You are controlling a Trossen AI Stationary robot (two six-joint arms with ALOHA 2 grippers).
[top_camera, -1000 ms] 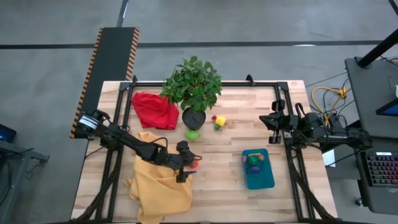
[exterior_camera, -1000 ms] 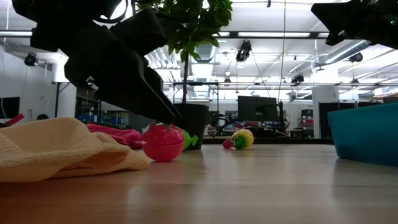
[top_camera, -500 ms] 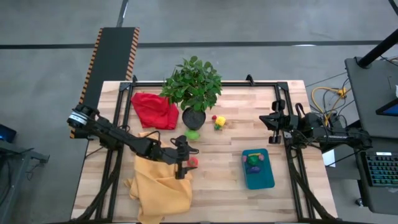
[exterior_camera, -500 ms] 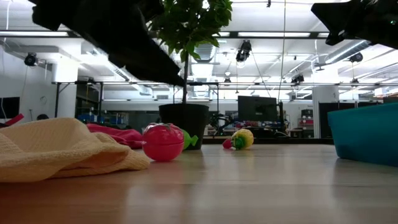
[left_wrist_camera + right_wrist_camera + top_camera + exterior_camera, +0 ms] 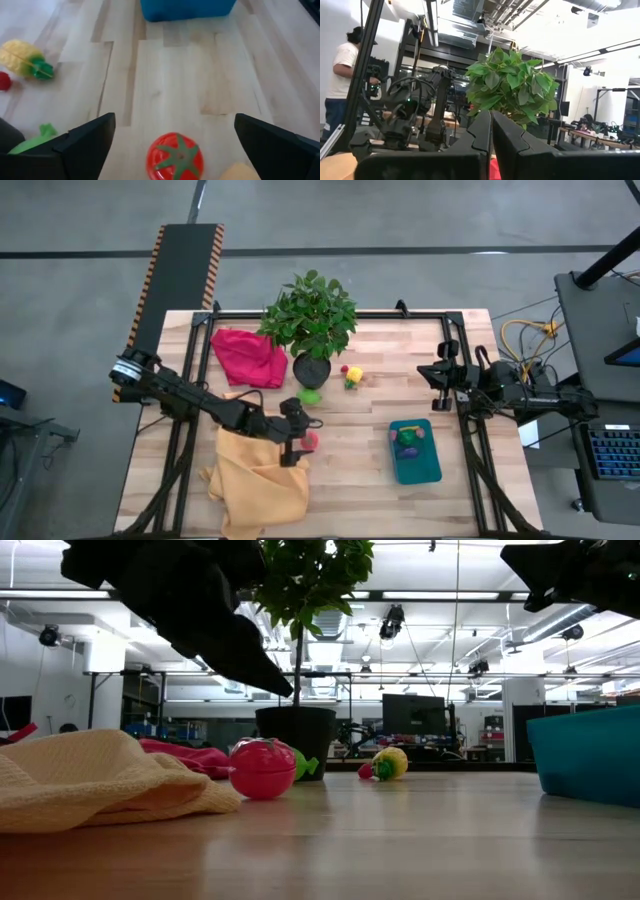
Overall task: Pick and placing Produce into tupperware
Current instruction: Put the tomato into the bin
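Left pincer (image 5: 172,145) is held wide open, empty, above the red tomato (image 5: 175,156) lying between its fingers on the table (image 5: 180,85), aligned for descent. Tupperware (image 5: 187,9) lies well ahead. Right pincer (image 5: 491,135) is parked closed.

Red toy tomato (image 5: 175,157) showing green star-shaped calyx. Yellow toy pineapple (image 5: 21,58) wearing green leaves. Teal-blue tupperware (image 5: 415,451) holding green and purple bits. Yellow cloth (image 5: 258,477) and red cloth (image 5: 246,356) lying on pale wood table (image 5: 370,500). Leafy green plant (image 5: 311,316) sitting in black pot (image 5: 311,369).
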